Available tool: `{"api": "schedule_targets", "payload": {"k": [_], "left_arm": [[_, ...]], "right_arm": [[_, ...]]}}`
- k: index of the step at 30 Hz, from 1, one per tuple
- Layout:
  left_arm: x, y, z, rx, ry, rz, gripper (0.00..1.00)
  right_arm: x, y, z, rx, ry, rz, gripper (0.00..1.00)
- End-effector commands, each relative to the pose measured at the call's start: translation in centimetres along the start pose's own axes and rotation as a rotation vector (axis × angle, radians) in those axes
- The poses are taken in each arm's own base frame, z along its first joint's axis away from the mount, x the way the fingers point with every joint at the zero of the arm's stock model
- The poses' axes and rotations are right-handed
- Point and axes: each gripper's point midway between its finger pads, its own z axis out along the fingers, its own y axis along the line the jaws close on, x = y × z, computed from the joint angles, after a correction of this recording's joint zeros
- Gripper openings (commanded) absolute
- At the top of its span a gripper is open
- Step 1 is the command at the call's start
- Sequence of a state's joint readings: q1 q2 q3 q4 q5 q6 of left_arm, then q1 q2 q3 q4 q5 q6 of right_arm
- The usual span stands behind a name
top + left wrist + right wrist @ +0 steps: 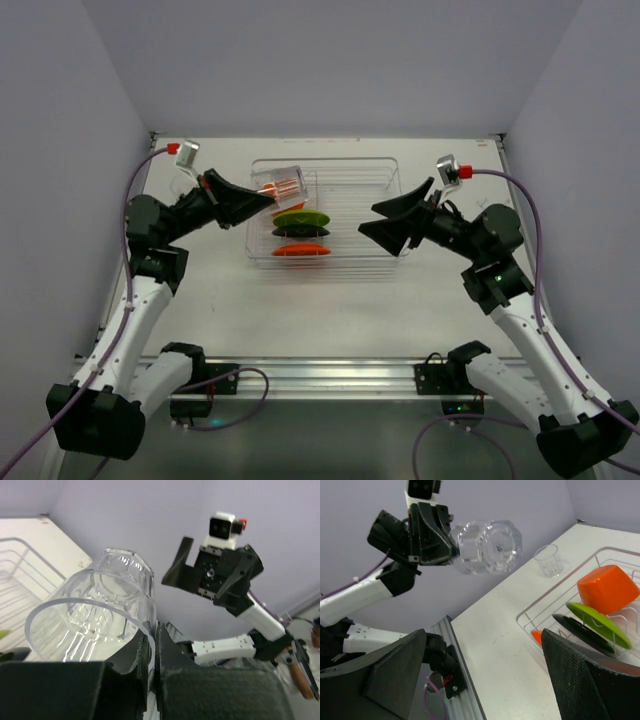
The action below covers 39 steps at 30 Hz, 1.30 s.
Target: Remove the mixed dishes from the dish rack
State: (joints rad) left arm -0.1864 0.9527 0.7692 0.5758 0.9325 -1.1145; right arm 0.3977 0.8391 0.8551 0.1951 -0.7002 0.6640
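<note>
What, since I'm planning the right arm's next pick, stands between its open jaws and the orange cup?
Only open air lies between the right gripper and the orange cup. The left gripper's clear tumbler seemingly hangs above it.

Bright even light, faint shadows, clear tumbler (102, 607) glinting

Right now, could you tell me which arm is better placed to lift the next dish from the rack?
Probably right: the right claw is open and empty, facing the dish rack, while the left claw is shut on a clear tumbler.
</note>
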Motion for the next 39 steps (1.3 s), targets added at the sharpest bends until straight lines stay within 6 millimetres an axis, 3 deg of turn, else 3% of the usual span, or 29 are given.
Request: {"api": "schedule_targets", "payload": {"k": [1, 9, 15, 17, 20, 29, 34, 39], "left_arm": [[-3.0, 0.0, -1.5, -0.113, -0.012, 0.115, 0.0], [-7.6, 5.9, -5.4, -0.369, -0.08, 0.095, 0.0], [-9.9, 11.5, -9.2, -0.715, -0.101, 0.066, 0.0], [-11.1, 12.2, -9.8, -0.791, -0.092, 0.106, 0.0], [-11.5, 14.1, -11.9, -0.956, -0.076, 0.092, 0.0], [-11.6, 18.8, -14.7, -1.148, 0.064, 0.068, 0.0], [-10.7, 22.2, -18.1, -1.349, 0.118, 0.016, 0.0], [-10.8, 23.9, -20.9, -1.518, 0.118, 0.005, 0.0]], "right_arm": [[0.0, -0.4, -0.3, 0.002, -0.003, 0.004, 0.99], [0.7, -1.6, -0.6, 0.049, 0.029, 0.005, 0.99], [1.5, -1.8, -0.9, 0.052, 0.05, 0.01, 0.99], [1.8, -2.2, -0.9, 0.059, 0.056, 0.011, 0.99], [2.2, -2.5, -0.9, 0.065, 0.066, 0.014, 0.99], [2.9, -3.1, -0.7, 0.066, 0.089, 0.024, 0.99], [3.2, -3.2, -0.5, 0.056, 0.106, 0.035, 0.99], [3.3, -3.2, -0.4, 0.05, 0.108, 0.033, 0.99]]}}
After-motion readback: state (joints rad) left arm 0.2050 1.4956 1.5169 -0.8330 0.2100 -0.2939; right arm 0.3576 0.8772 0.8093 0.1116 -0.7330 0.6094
